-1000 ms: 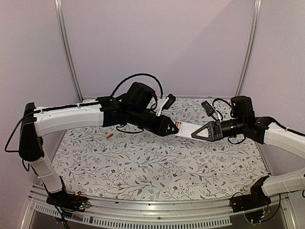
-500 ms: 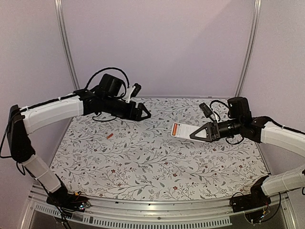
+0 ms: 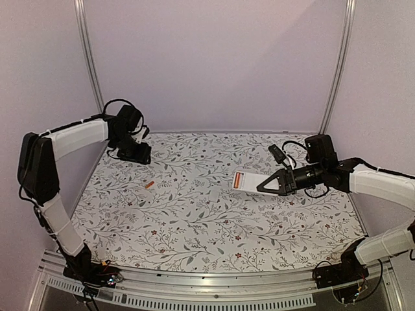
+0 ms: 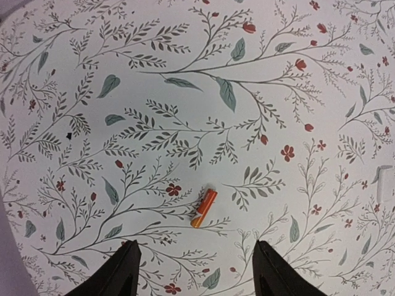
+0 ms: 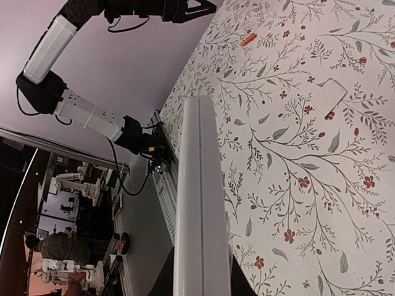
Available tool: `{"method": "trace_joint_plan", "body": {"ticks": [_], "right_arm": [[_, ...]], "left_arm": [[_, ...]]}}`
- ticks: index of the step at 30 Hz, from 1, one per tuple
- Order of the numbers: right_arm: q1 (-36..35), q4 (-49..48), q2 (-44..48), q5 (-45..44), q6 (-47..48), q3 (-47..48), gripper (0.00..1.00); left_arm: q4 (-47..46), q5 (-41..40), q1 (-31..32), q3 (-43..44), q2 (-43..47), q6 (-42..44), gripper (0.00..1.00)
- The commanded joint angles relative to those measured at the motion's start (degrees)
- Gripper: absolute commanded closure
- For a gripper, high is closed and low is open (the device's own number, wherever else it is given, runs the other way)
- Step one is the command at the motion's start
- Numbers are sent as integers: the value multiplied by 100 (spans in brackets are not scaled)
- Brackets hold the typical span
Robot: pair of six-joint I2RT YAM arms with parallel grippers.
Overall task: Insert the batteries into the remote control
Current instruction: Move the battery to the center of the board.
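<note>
One orange-red battery (image 3: 150,184) lies on the flowered table, left of the middle. In the left wrist view it (image 4: 204,208) lies just ahead of my open, empty left gripper (image 4: 197,274). That gripper (image 3: 138,155) hovers at the far left back. My right gripper (image 3: 264,183) is shut on the white remote control (image 3: 248,181), held above the table with an orange-red patch (image 3: 239,178) at its left end. In the right wrist view the remote (image 5: 199,203) shows edge-on between my fingers. The small white cover (image 5: 330,97) lies flat on the table.
The cover also shows faintly in the top view (image 3: 216,193) and at the right edge of the left wrist view (image 4: 384,183). Purple walls close in the back and sides. A metal rail (image 3: 214,295) runs along the near edge.
My left arm has swung away from the remote, back to the far left above the loose battery. My right gripper has shifted slightly left and lower with the remote.
</note>
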State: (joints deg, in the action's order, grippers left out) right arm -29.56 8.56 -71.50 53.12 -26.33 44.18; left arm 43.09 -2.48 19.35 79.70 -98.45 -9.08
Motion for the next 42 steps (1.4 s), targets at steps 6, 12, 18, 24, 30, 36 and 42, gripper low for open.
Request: {"method": "trace_joint_plan", "body": {"ticks": [6,12,18,24,30,36,42], "right_arm": [[27,-200,-158,194,31,-31,100],[23,-243,-227,245,17,-15,100],[27,-245,-241,243,14,-15,100],[23,-250,-241,252,31,-28,100],[27,-313,-219,305,33,-30,100],[27,-414,-108,417,-26,-74,100],[13,-464,-16,501,-69,-94,100]], "left_arm": [[1109,-112,-47,991,-1466,692,41],[1275,-145,-22,1411,-2022,842,43],[1404,0,1,1632,-2339,877,46],[1510,-28,64,1577,-2463,899,53],[1588,70,112,1606,-2604,899,59],[1768,116,108,1759,-2885,882,65],[1793,204,148,1760,-3010,899,79]]}}
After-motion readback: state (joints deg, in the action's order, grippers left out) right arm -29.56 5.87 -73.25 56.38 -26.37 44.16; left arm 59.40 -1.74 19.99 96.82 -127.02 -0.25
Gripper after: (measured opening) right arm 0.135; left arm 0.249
